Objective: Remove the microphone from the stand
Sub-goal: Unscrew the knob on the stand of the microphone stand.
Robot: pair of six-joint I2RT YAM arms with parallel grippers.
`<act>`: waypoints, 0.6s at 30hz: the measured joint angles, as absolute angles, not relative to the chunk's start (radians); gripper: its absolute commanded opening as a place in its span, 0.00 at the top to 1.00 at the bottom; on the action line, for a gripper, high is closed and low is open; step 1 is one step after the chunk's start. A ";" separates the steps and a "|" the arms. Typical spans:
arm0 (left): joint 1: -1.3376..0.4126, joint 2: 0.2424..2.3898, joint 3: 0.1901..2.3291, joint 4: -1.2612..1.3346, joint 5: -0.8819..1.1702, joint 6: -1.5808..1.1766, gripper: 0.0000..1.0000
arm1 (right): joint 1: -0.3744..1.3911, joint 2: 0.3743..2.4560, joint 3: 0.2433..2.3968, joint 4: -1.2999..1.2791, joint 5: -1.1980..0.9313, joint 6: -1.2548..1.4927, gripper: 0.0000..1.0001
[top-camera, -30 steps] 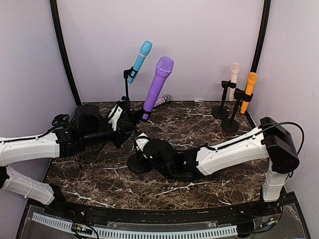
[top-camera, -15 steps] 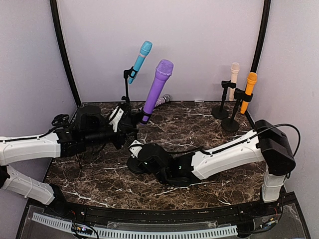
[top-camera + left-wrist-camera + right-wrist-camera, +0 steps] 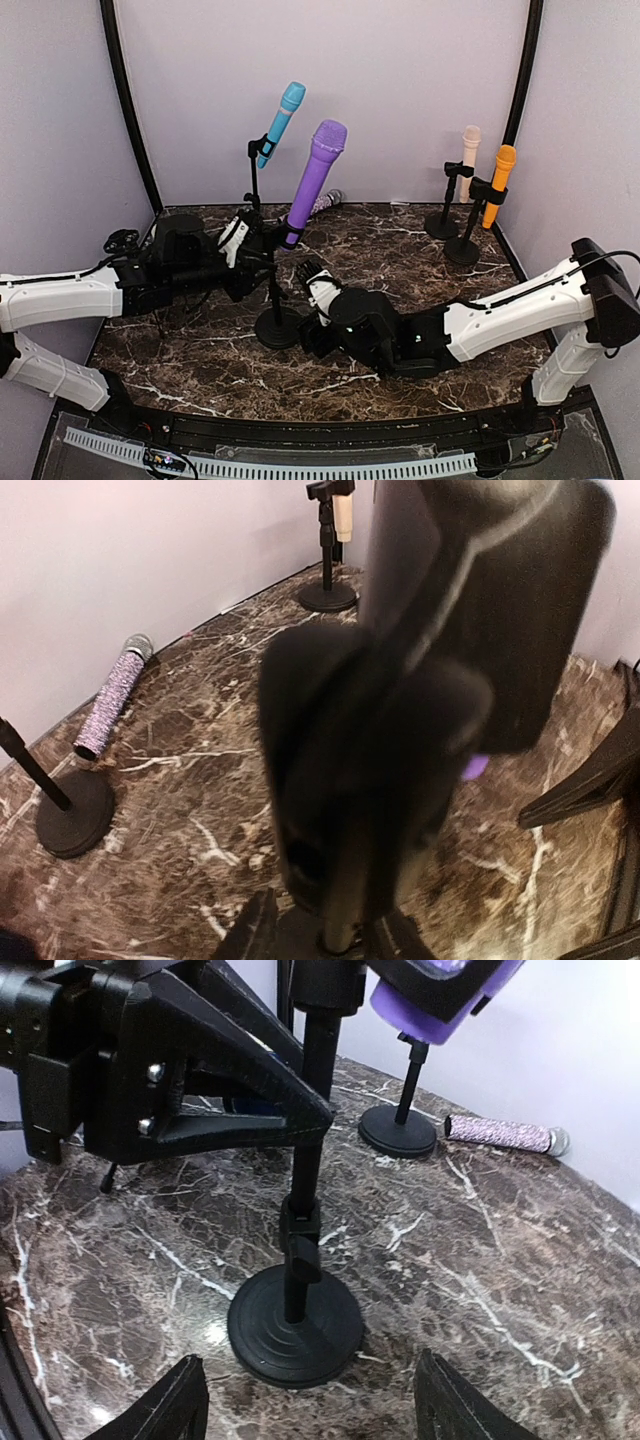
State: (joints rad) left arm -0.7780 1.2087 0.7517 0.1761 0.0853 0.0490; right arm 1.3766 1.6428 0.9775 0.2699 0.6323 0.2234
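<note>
Dark marble table [image 3: 430, 255] under lavender walls. Purple microphone [image 3: 312, 180] sits clipped in its stand [image 3: 278, 328], long axis slanting up and right. Left gripper [image 3: 255, 258] is nearer, at the clip by the microphone's lower end; I cannot tell its jaw width. Right gripper [image 3: 315, 1400] gapes wide and empty, low near the base.

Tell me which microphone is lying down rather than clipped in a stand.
The glittery microphone, on its side on the table. The blue microphone, purple microphone, cream microphone and orange microphone all sit in stands.
</note>
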 measured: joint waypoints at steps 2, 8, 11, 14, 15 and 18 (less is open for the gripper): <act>-0.778 1.207 0.741 0.165 0.072 0.054 0.52 | 1.377 1.642 0.966 0.279 0.599 0.292 0.26; -0.782 1.131 0.696 0.156 0.039 0.068 0.44 | 1.351 1.642 0.932 0.326 0.474 0.521 0.26; -0.785 1.066 0.678 0.162 0.024 0.076 0.41 | 1.311 1.642 0.897 0.375 0.394 0.668 0.26; -0.790 0.987 0.651 0.189 -0.014 0.086 0.39 | 1.252 1.642 0.848 0.417 0.316 0.834 0.28; -0.790 0.968 0.646 0.194 -0.028 0.090 0.39 | 1.236 1.642 0.836 0.427 0.294 0.882 0.29; -0.790 0.928 0.642 0.213 -0.087 0.101 0.39 | 1.195 1.655 0.820 0.476 0.231 1.012 0.31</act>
State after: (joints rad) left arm -0.7902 0.9283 0.6418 0.2131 -0.0872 0.1013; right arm 1.1950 1.6554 0.8200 0.4755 0.2310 1.0122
